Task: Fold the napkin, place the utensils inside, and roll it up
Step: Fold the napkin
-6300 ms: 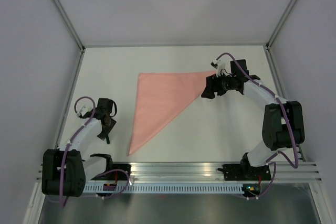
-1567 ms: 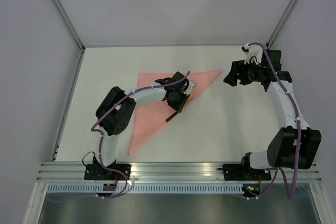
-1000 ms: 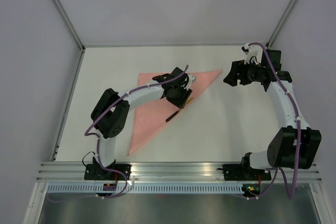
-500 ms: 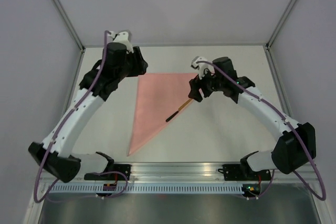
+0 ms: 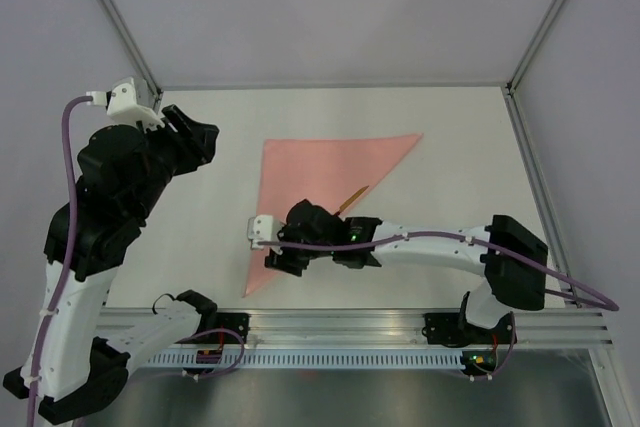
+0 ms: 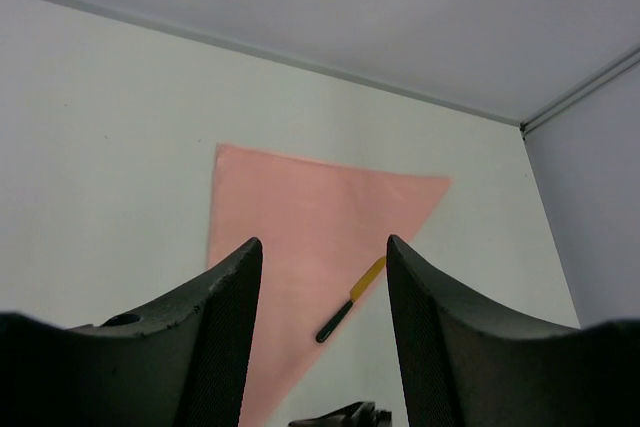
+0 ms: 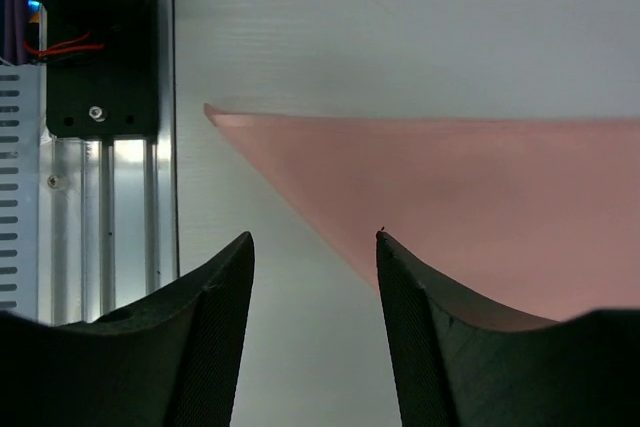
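**Folded napkin on the table, utensil on its slanted edge, both grippers spread and empty**

Only the left wrist view gives the utensil whole. It is a slim stick, yellow-orange at its far end and black at its near end, lying along the napkin's long slanted edge about halfway down. In the top view the right arm crosses over it, so only the yellow-orange tip shows there. The right wrist view does not reach it at all.

The left gripper hangs left of the napkin's far left corner, lifted high off the table. In its wrist view the fingers stand wide apart with nothing between them. The pink triangle and the utensil lie well below, seen through the gap.

The napkin is folded into a flat triangle, with one straight edge along its left side and one along its far side.

The right gripper sits low over the napkin near its near corner, and its arm stretches in from the right. In the right wrist view the fingers are parted and hold nothing. The left one is over bare table and the right one over the napkin's slanted edge. Whether the tips touch the cloth cannot be told. This view also shows, past the napkin's near corner, the aluminium rail and a black mount with red wires
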`<state>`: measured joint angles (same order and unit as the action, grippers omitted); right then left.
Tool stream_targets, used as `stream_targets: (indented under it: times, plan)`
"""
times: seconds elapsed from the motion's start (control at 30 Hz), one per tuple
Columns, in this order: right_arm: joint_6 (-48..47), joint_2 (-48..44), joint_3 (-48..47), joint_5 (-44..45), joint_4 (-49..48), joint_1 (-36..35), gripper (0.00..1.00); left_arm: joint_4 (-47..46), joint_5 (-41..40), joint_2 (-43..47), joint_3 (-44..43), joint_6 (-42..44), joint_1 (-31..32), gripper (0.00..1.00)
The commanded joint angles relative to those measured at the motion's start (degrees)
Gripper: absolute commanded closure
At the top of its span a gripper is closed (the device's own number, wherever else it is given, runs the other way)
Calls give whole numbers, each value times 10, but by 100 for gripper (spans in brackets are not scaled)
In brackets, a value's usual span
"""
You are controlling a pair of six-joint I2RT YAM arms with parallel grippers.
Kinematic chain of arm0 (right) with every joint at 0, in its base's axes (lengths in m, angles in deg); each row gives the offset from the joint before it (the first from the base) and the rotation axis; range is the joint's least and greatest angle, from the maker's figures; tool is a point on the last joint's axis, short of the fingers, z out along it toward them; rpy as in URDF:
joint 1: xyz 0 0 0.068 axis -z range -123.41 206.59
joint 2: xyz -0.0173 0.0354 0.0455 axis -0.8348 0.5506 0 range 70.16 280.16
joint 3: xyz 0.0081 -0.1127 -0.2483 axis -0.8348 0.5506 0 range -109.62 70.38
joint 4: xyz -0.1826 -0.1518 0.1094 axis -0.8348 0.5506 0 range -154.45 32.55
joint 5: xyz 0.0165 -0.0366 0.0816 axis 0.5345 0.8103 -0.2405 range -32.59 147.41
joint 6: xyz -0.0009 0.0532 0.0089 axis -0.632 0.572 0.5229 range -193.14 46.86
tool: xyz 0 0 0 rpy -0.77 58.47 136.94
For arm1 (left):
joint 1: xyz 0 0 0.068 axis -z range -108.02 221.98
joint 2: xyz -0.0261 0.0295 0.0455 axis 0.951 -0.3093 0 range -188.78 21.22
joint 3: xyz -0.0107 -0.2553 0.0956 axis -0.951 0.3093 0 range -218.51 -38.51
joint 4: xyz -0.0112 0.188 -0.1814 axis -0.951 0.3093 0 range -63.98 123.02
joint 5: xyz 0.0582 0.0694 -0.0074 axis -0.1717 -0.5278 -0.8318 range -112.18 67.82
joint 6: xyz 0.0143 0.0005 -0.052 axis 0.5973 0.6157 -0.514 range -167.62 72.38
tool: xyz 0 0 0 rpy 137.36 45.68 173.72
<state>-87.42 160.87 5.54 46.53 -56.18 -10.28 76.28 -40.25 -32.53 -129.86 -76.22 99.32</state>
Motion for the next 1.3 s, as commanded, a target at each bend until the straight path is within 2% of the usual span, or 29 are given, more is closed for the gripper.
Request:
stream_targets:
  times: [0.0, 0.07, 0.17, 0.3, 0.77, 1.27]
  plan:
    - [-14, 42, -3, 35, -69, -52, 43, 41, -21, -2, -21, -22, -3, 42]
    - [-24, 60, -4, 43, -77, -70, 47, 43, -23, -1, -23, -24, -3, 41]
    - [-42, 90, 5, 68, -113, -113, 49, 44, -29, 1, -19, -27, -3, 41]
    - [-52, 125, 8, 84, -152, -135, 49, 44, -29, -1, -16, -28, -3, 41]
    - [-107, 211, 16, 144, -293, -164, 54, 52, -45, 15, -5, -22, -3, 41]
    - [-130, 255, 25, 175, -333, -187, 56, 56, -51, 30, 15, -19, -3, 41]
